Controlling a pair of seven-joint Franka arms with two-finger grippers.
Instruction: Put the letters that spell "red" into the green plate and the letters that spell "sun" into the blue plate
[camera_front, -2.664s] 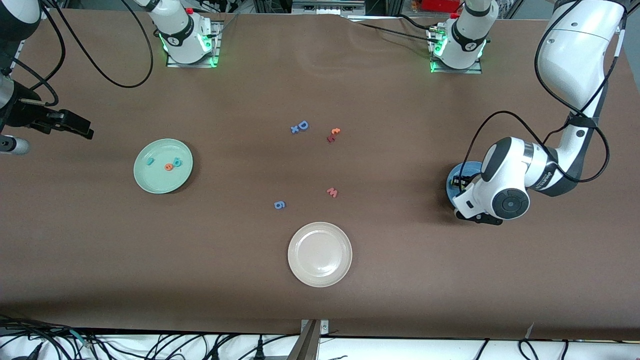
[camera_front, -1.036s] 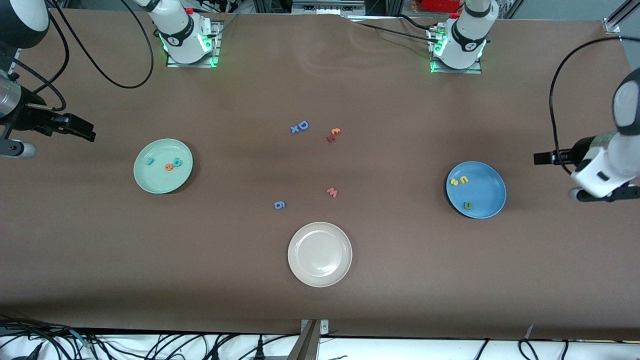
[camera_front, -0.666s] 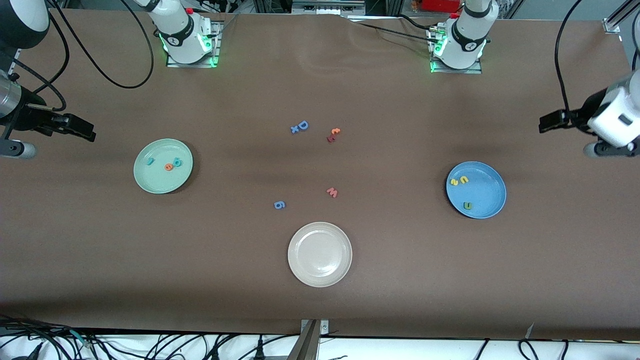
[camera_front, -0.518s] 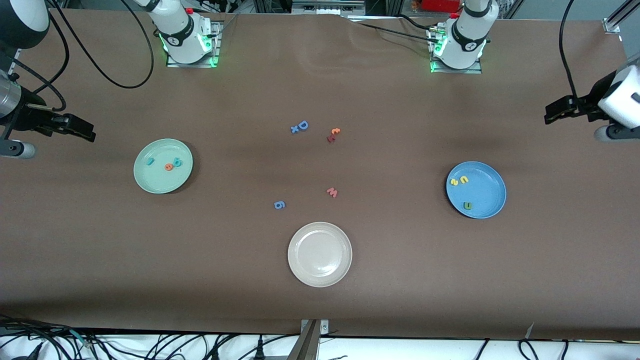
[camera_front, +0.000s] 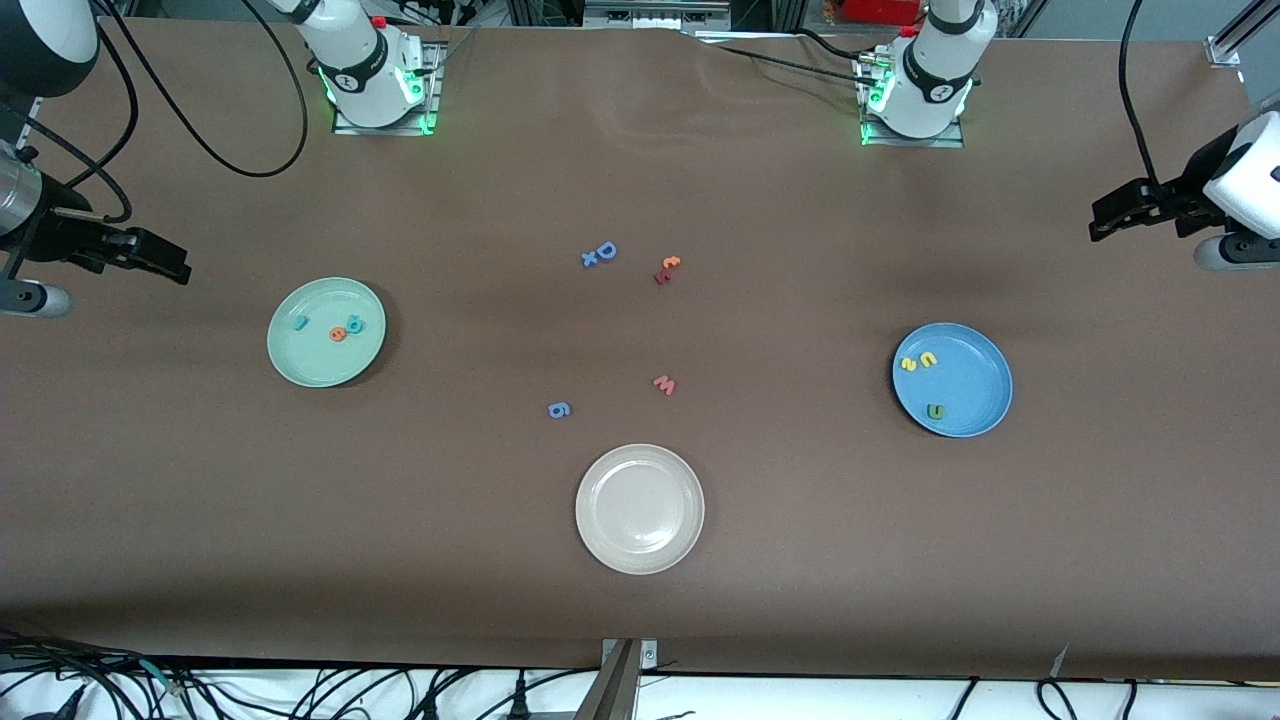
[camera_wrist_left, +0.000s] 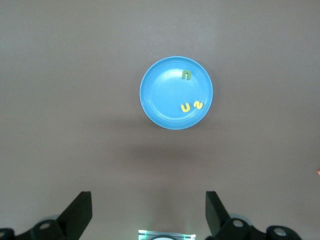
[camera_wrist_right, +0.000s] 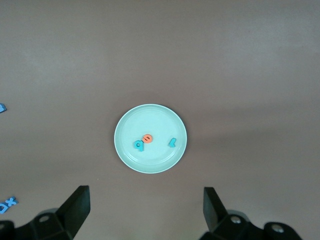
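I have both arms drawn up high and out toward their own ends of the table, wrists pointing the cameras straight down. The left gripper (camera_wrist_left: 149, 212) hangs with its jaws spread wide and nothing between them; ahead of its fingertips (camera_wrist_left: 80, 212), well clear of them, lies the blue plate (camera_wrist_left: 160, 95), and in it I see the yellow "s" (camera_wrist_left: 198, 105) just beside the yellow "u" (camera_wrist_left: 185, 107), with the dark green "n" (camera_wrist_left: 186, 75) apart from them near the rim. The right gripper (camera_wrist_right: 145, 210) is posed the same way — jaws spread, empty — and out in front of its open jaws sits the green plate (camera_wrist_right: 135, 125), holding the teal "d" (camera_wrist_right: 139, 145) touching the orange "e" (camera_wrist_right: 147, 138), and the teal "r" (camera_wrist_right: 172, 142) a little apart. From the front view the left gripper (camera_front: 1130, 210) pokes in over the table's edge, level with its forearm, and the right gripper (camera_front: 150, 258) likewise at its own end. In the middle of the table — between the two plates and away from either gripper — lie the blue "D" (camera_front: 605, 250), a blue "g" (camera_front: 559, 409), a pinkish-red "w" (camera_front: 664, 384) and a beige-white plate (camera_front: 600, 540).
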